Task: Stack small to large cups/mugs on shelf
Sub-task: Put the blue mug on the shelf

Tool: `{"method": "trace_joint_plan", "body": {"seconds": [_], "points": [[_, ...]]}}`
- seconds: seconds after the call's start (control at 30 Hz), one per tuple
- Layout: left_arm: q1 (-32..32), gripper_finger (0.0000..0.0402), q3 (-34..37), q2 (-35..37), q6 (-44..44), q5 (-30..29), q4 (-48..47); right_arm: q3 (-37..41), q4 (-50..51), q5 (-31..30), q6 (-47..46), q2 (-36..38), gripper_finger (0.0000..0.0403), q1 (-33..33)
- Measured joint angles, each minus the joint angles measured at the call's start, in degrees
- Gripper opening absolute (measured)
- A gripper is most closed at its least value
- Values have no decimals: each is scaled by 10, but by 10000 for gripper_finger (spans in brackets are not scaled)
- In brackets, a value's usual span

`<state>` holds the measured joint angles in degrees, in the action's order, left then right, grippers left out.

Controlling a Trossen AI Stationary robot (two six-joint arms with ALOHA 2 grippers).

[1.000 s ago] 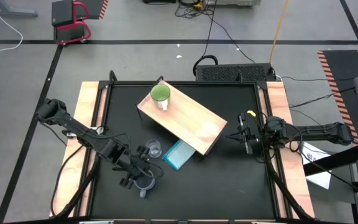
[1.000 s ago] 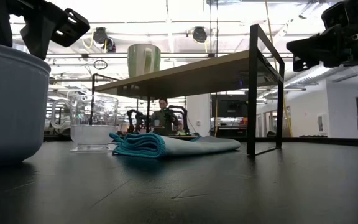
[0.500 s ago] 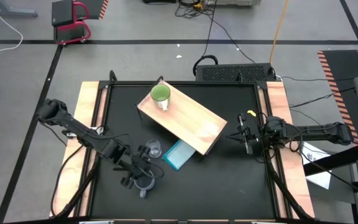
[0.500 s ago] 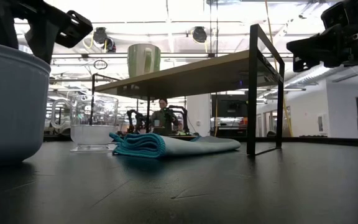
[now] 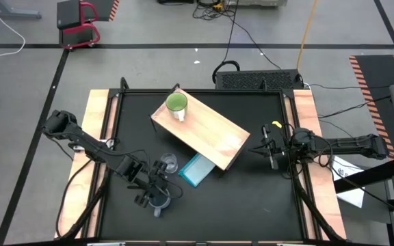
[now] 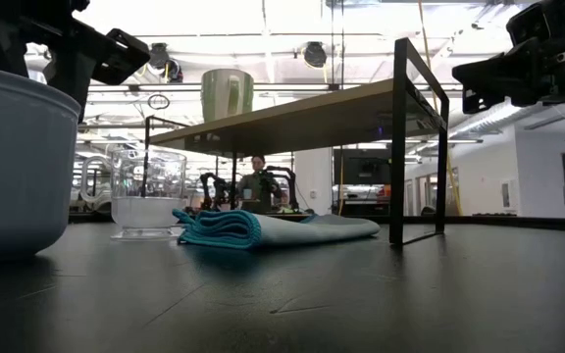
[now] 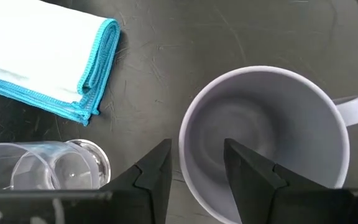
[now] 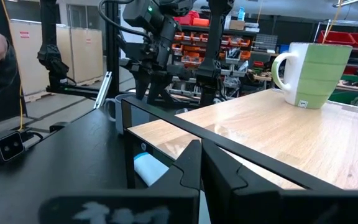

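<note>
From above, we see the left tool [image 5: 157,193] over the grey-blue mug [image 5: 159,202] at lower left of the dark surface [image 5: 252,198]; the lime-green mug [image 5: 176,104] sits on the shelf [image 5: 207,130]. In our left wrist view, fingers [image 7: 248,167] apart straddle the mug's rim, glass cup [image 7: 42,164] beside. Our right tool [image 8: 201,163] shows fingers together.

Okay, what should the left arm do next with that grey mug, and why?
Probably lower a little and close: the left gripper is open, its fingers straddling the near rim of the grey-blue mug, which stands on the table, not yet gripped.
</note>
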<state>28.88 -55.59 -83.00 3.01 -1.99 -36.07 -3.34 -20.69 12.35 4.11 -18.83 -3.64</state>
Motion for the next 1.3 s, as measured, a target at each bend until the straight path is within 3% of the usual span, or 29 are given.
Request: {"method": "trace_joint_plan", "body": {"seconds": [0.57, 0.8, 1.3], "points": [[-11, 147, 0, 0, -10, -11, -1, 0, 0, 0, 0, 0, 0, 0], [-11, 143, 0, 0, -10, 19, -1, 0, 0, 0, 0, 0, 0, 0], [-11, 31, 0, 0, -15, 19, 1, 0, 0, 0, -4, 0, 0, 0]]}}
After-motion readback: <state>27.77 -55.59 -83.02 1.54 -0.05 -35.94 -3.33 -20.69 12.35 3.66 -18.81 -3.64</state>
